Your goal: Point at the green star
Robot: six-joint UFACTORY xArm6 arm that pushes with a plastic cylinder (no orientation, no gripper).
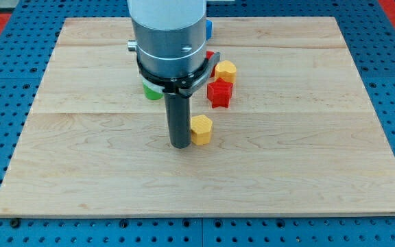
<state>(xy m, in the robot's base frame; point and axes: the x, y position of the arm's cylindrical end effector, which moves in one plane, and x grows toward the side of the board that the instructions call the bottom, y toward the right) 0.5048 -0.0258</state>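
The board (321, 158) fills most of the view, a pale wooden top on a blue pegged base. The arm's grey body comes down from the view's top and hides the middle of the board's far part. There is no pincer here to be wide, narrow or holding: the arm ends in a plain dark rod, and my tip (180, 146) rests on the wood near the board's centre, carrying nothing.

A yellow block (201, 130), roughly hexagonal, sits just to the view's right of the tip, touching the rod or very nearly so. Above it lies a red star (219, 94), and above that a second yellow block (225, 71), with a sliver of another red block (210, 56) beside the arm. A blue block (209, 29) peeps out at the view's top.

The only green block (152, 91) shows to the view's left of the rod, above the tip and mostly hidden behind the arm; its shape cannot be made out, so I judge, not see, that it is the star.

The approach looks unfinished: the tip stands nearer the yellow block than the green. The next move should carry the tip up and slightly leftward, stopping beside the green block without shoving it.
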